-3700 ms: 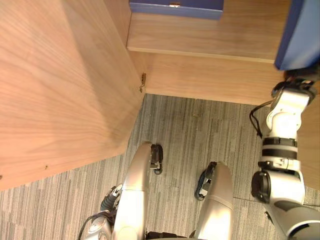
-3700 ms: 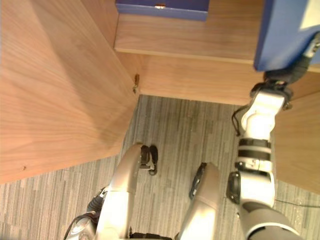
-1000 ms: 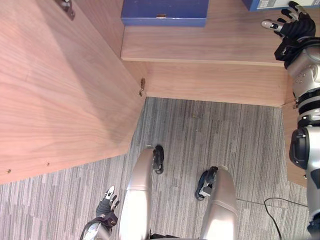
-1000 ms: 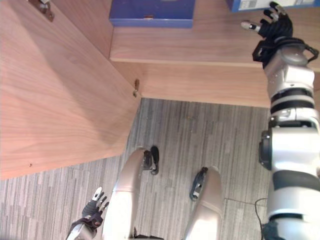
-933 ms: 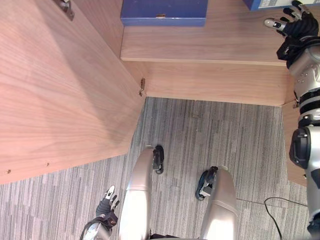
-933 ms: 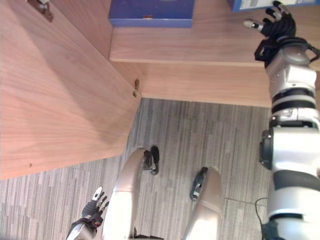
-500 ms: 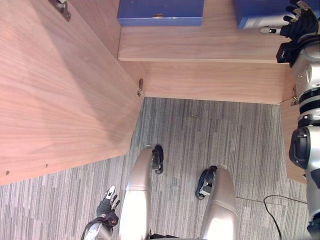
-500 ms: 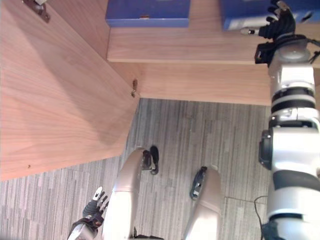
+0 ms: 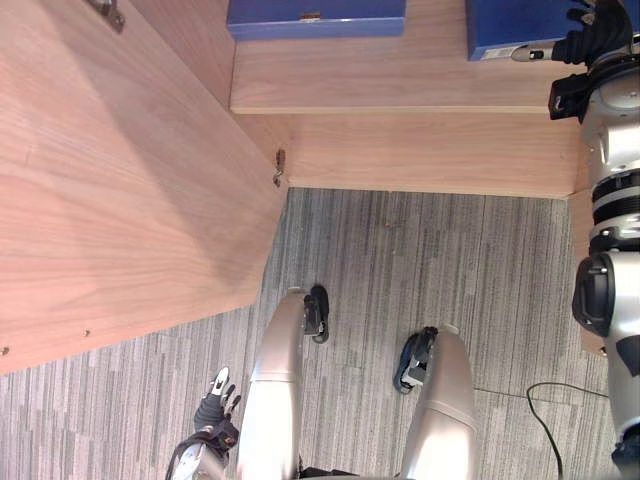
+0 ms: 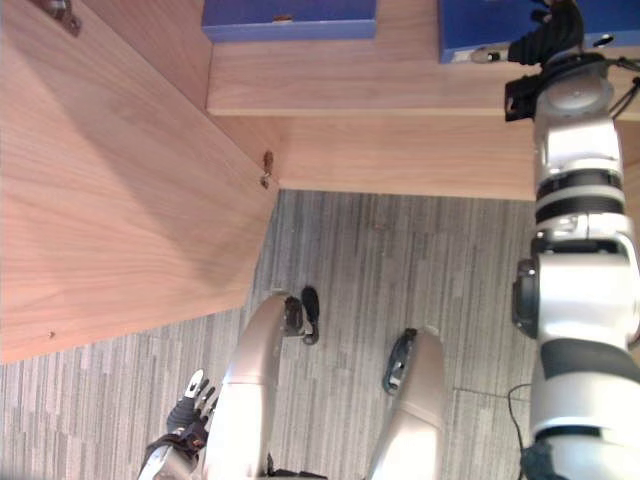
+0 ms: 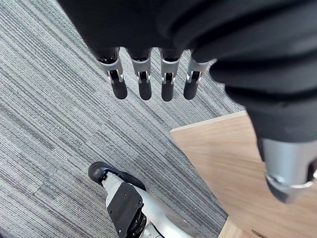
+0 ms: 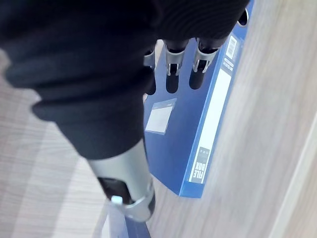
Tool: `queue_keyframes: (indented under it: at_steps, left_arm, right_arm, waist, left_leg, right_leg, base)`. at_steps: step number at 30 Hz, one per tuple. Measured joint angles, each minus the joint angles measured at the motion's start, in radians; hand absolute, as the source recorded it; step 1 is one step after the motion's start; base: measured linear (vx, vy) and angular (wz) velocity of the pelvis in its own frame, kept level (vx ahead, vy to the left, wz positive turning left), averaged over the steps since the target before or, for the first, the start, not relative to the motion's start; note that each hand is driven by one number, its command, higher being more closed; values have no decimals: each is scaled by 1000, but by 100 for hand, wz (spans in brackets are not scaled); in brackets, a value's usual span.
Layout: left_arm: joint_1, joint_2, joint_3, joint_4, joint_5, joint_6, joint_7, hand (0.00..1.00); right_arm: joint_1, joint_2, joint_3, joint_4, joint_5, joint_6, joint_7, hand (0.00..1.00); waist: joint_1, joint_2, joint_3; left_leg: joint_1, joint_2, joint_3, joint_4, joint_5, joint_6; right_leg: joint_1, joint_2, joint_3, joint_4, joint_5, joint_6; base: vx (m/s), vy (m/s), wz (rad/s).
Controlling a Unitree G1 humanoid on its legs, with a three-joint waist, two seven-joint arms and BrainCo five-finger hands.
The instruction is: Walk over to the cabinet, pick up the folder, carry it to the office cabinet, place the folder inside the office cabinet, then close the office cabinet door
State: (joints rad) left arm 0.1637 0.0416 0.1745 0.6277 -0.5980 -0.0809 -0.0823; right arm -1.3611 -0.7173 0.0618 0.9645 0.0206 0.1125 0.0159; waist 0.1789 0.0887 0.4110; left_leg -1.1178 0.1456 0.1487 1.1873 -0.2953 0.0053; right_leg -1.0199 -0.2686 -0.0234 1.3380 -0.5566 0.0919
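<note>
A blue folder lies flat on the wooden cabinet shelf at the far right, its label spine facing the front. My right hand reaches over its near right corner. In the right wrist view the fingers are straight above the folder's face and the thumb stands apart, so the hand is open and grips nothing. My left hand hangs low at my left side over the carpet, its fingers straight and empty.
A second blue folder lies further left on the same shelf. The wide wooden cabinet door stands open on my left, with a hinge at the cabinet's corner. Grey striped carpet lies between me and the cabinet.
The right-hand folder now lies on the shelf, no longer held in my hand. My right hand has opened and turned. The view has shifted slightly.
</note>
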Motion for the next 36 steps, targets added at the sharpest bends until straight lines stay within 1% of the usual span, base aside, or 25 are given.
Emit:
queue_keyframes:
  at_steps: [6, 9, 11, 12, 13, 17, 19, 21, 22, 23, 25, 26, 28, 30, 31, 32, 33, 34, 35, 36]
  left_arm:
    - [-1, -1, 11, 3, 0, -3, 4, 0]
    - [-4, -5, 12, 7, 0, -4, 9, 0]
    - [-8, -11, 15, 8, 0, -4, 12, 0]
    - [-8, -11, 15, 8, 0, -4, 12, 0]
    - [-8, -13, 16, 8, 0, -5, 12, 0]
    - [-7, -17, 17, 9, 0, -14, 12, 0]
    - [0, -17, 17, 15, 1, -16, 13, 0]
    - [4, -12, 18, 35, 13, -20, 13, 0]
    - [14, -5, 18, 43, 20, -23, 13, 0]
    - [20, 3, 17, 56, 39, -26, 13, 0]
    - [24, 13, 17, 84, 60, -26, 13, 0]
    - [26, 15, 17, 91, 64, -27, 13, 0]
    - [28, 24, 17, 123, 82, -27, 15, 0]
    - [29, 27, 29, 158, 99, -27, 19, 0]
    - [28, 28, 30, 168, 104, -27, 23, 0]
    - [23, 33, 31, 186, 125, -27, 30, 0]
    - [21, 35, 32, 195, 130, -27, 33, 0]
    - [14, 36, 34, 218, 140, -27, 38, 0]
    - [13, 36, 35, 229, 150, -27, 40, 0]
    - [10, 36, 34, 244, 172, -26, 51, 0]
  right_arm:
    - [0, 12, -1, 0, -2, 0, -3, 0]
    - [4, 38, -1, 0, -5, 0, -11, 0]
    - [36, 68, 0, 0, -26, 0, -25, 0]
    - [40, 72, 0, 0, -30, 0, -26, 0]
    - [57, 89, 0, 0, -43, 0, -29, 0]
    - [98, 125, 1, -14, -46, 0, -52, 0]
    - [155, 161, 1, -42, -47, 0, -63, 0]
    - [216, 205, 1, -65, -47, -1, -68, 0]
    - [260, 240, 2, -70, -48, -3, -69, 0]
    - [304, 273, 2, -70, -52, -5, -70, 0]
    - [382, 321, 1, -75, -66, -8, -72, 0]
    - [409, 335, 1, -84, -68, -11, -76, 0]
    - [502, 395, 0, -109, -70, -28, -83, 0]
    - [597, 469, -9, -110, -52, -38, -87, 0]
    - [629, 498, -29, -109, -39, -41, -87, 0]
    - [697, 548, -75, -107, -17, -55, -91, 0]
    - [730, 563, -89, -106, -5, -59, -94, 0]
    - [794, 588, -123, -91, 1, -67, -98, 0]
    - [822, 596, -136, -74, 4, -69, -98, 0]
    - [876, 611, -178, -28, 21, -70, -99, 0]
  waist:
    - [-5, 0, 4]
    - [-15, -1, 5]
    - [-20, -2, 13]
    - [-20, -2, 14]
    - [-22, -3, 15]
    - [-31, -5, 14]
    - [-35, -20, 6]
    - [-38, -31, -11]
    - [-42, -46, -26]
    - [-50, -56, -45]
    - [-55, -73, -83]
    - [-58, -78, -96]
    - [-65, -90, -131]
    - [-69, -109, -177]
    - [-69, -115, -190]
    - [-74, -123, -209]
    - [-77, -127, -218]
    - [-82, -130, -236]
    - [-85, -129, -246]
    - [-96, -130, -262]
  left_leg:
    - [-1, 2, -1, -2, 1, 0]
    - [14, 6, -3, -26, 9, 0]
    - [79, 15, 0, -82, 20, -2]
    - [90, 15, 2, -89, 22, -2]
    - [132, 16, 10, -129, 32, -3]
    - [257, 19, 26, -262, 69, -6]
    - [343, 21, 42, -333, 83, -9]
    - [413, 28, 56, -387, 90, -13]
    - [460, 31, 64, -424, 94, -16]
    - [503, 32, 67, -459, 100, -19]
    - [574, 32, 77, -525, 113, -23]
    - [591, 32, 81, -542, 116, -23]
    - [663, 33, 91, -617, 136, -30]
    - [729, 33, 110, -714, 173, -39]
    - [749, 33, 117, -746, 184, -41]
    - [786, 27, 124, -807, 214, -47]
    - [803, 18, 126, -842, 231, -49]
    - [842, 1, 130, -918, 270, -50]
    - [859, -7, 132, -959, 291, -51]
    - [901, -28, 132, -1051, 340, -51]
  right_leg:
    - [0, 2, -1, -4, 3, 6]
    - [20, 7, -12, -38, 17, 14]
    - [87, 21, -27, -109, 44, 18]
    - [97, 22, -28, -117, 47, 19]
    - [135, 26, -32, -161, 64, 9]
    - [262, 44, -55, -315, 127, 1]
    - [343, 51, -64, -396, 155, 4]
    - [414, 57, -83, -467, 181, 4]
    - [462, 61, -97, -515, 198, 2]
    - [513, 60, -120, -565, 215, 1]
    - [590, 62, -155, -652, 245, -1]
    - [607, 64, -163, -673, 255, -1]
    - [687, 77, -190, -775, 295, -4]
    - [756, 99, -206, -890, 351, -7]
    - [774, 105, -212, -926, 368, -9]
    - [810, 115, -225, -992, 404, -6]
    - [821, 115, -226, -1015, 417, -6]
    - [844, 116, -230, -1060, 444, -1]
    - [852, 116, -234, -1081, 457, 0]
    - [874, 116, -246, -1124, 479, 0]
  base:
    - [-31, -7, 0]
    - [-5, 7, -4]
    - [11, 23, -15]
    - [22, 26, -16]
    - [13, 18, -11]
    - [45, 47, -14]
    - [66, 34, -17]
    - [69, 25, -21]
    - [86, 34, -17]
    - [106, 53, -14]
    - [103, 48, -10]
    - [95, 21, -15]
    - [113, -15, -13]
    - [119, -39, -18]
    - [100, -35, -19]
    - [65, -26, -11]
    - [69, -23, -2]
    - [48, -3, 4]
    - [57, 7, 9]
    - [35, 19, 12]
